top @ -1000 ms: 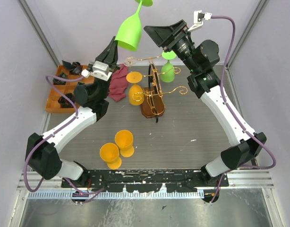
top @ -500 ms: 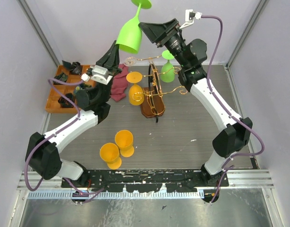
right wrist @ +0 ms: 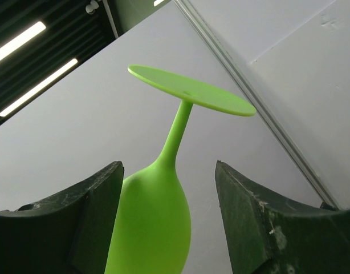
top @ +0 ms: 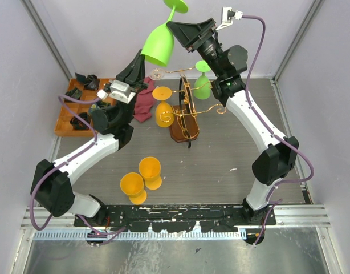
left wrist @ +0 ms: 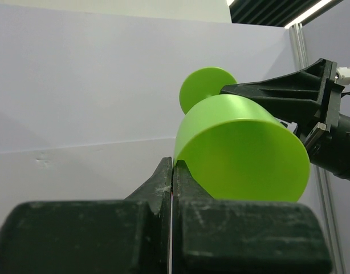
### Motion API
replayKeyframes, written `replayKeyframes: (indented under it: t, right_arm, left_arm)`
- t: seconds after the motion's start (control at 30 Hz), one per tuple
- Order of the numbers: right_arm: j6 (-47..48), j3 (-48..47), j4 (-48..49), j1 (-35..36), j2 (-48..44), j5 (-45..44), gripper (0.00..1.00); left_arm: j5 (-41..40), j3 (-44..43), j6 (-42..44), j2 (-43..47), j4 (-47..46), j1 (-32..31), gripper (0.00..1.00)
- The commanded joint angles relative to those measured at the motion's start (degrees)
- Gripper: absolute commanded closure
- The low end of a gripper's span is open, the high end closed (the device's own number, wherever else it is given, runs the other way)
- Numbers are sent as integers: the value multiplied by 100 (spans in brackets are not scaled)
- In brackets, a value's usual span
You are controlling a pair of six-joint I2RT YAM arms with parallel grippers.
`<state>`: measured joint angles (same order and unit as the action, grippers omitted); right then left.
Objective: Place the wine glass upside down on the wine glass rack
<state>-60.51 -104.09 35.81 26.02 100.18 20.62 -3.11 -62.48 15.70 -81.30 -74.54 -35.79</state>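
- On the left gripper (top: pixel 142 55), the jaws pinch the rim of the green wine glass (top: pixel 158 44), foot up.
- On the right gripper (right wrist: pixel 167 166), the jaws are spread wide around its bowl.
- The glass is high above the counter (top: pixel 226 154), near the wine glass rack (top: pixel 185 117).

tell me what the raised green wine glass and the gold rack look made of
Lime-green opaque wine glass: probably plastic, not glass; solid colour, nothing shows through, smooth satin sheen. Gold scrolled wire rack: looks like thin metal wire, shiny gold finish. Its oval dark-brown base: likely varnished wood, though grain is too small to tell.
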Motion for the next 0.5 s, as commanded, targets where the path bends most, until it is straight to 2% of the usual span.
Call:
replayKeyframes:
  t: [0.0, 0.2, 0.47]
  right_arm:
    - [-153, -287, 357, -13, -1, 117, 30]
    - [-189, -326, 392, -22, 52, 184, 40]
    - [-189, -344, 372, -54, 71, 248, 63]
  left_arm:
    - [59, 56, -121, -98, -350, -24, 100]
    - [65, 36, -168, -145, -351, -24, 100]
    - [-55, 9, -157, -199, -350, -24, 100]
